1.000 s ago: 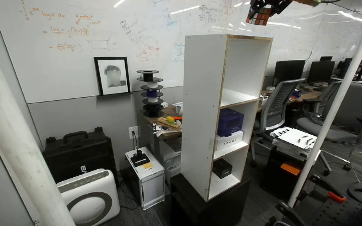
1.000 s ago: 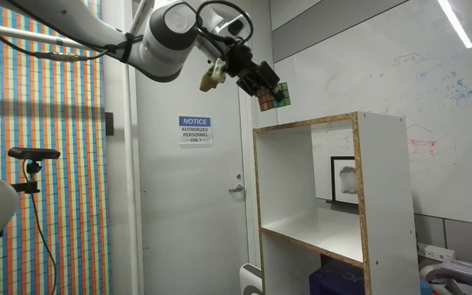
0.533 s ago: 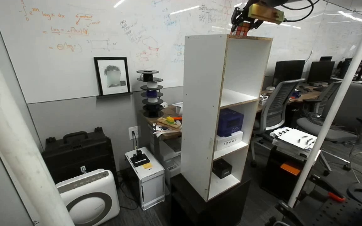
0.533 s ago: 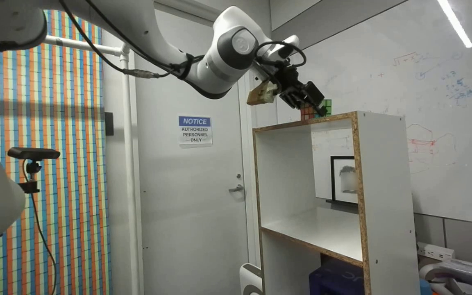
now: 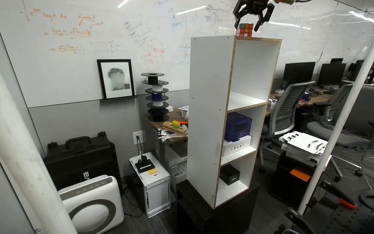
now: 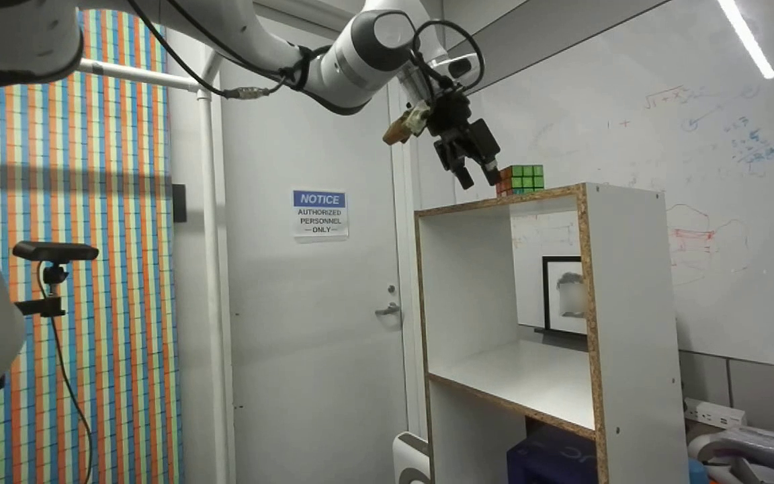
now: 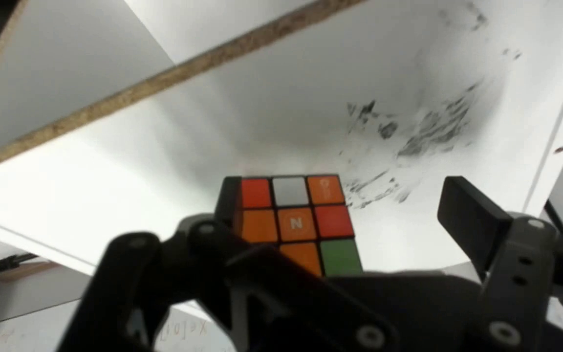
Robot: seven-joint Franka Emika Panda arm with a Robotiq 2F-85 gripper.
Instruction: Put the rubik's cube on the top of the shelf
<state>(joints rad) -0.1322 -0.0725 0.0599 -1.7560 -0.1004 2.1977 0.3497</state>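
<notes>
The rubik's cube (image 5: 245, 30) rests on top of the white shelf (image 5: 210, 97), near the front edge. In another exterior view the green side of the cube (image 6: 528, 179) faces out, flat on the top board of the shelf (image 6: 629, 302). My gripper (image 6: 479, 180) is open just above and beside it, fingers pointing down. From the wrist, orange, red, white and green squares show on the cube (image 7: 306, 222), near the left of the spread fingers. The left finger (image 7: 227, 203) overlaps its edge; whether they touch I cannot tell. The right finger (image 7: 472, 210) stands well apart from it.
Lower compartments hold a dark-blue box (image 5: 237, 126) on a white box (image 5: 238, 145) and a small black box (image 5: 230, 174). A whiteboard (image 5: 76, 39) is behind the shelf. A white pole (image 5: 342, 107) and a door (image 6: 306, 323) stand nearby.
The cube was held in the air above the shelf, then came down onto its top. Now my gripper has opened, let go and risen back slightly, leaving the cube there.
</notes>
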